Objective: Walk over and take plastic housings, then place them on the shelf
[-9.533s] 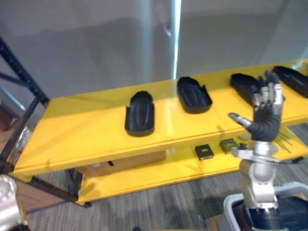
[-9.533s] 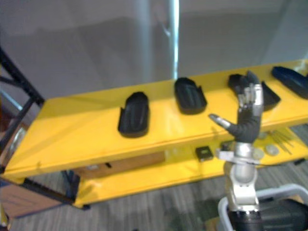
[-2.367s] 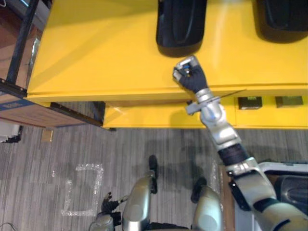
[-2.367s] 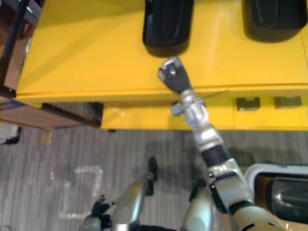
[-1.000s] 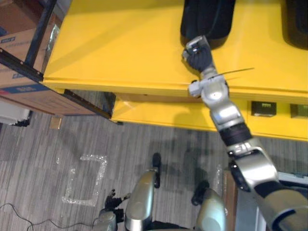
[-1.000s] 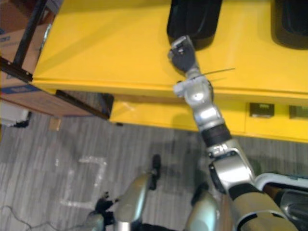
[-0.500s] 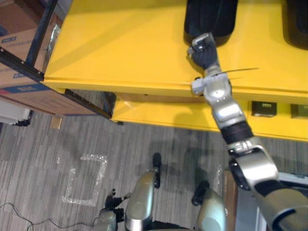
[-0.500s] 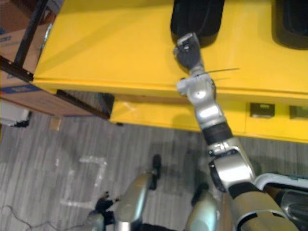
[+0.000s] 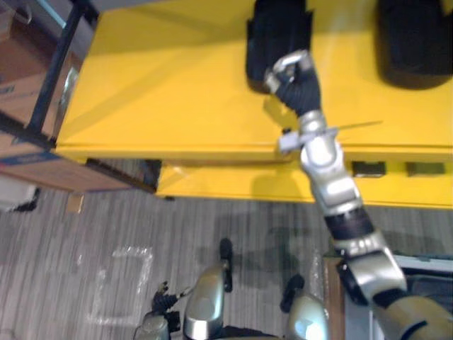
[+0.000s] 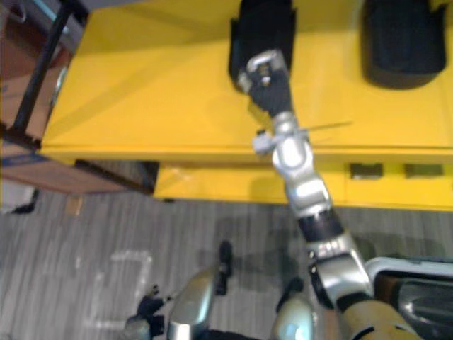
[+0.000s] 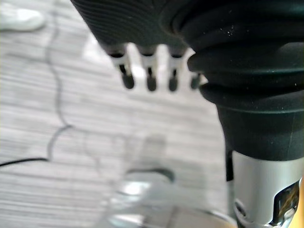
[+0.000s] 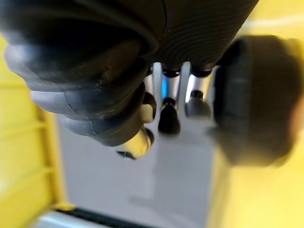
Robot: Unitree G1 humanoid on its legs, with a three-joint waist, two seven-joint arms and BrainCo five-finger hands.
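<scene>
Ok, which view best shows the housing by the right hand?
Left eye view: most of the housing shows on the yellow shelf beyond the right hand. Right eye view shows the same; right wrist view catches just its dark end.

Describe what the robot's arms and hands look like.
The right arm is built of rounded silver-grey segments with a dark band partway along. The right hand wears a dark ribbed cover over its back and wrist, topped by silver fingers. The left hand has the same dark ribbed cover, with a row of slim silver fingers ending in dark tips.
</scene>
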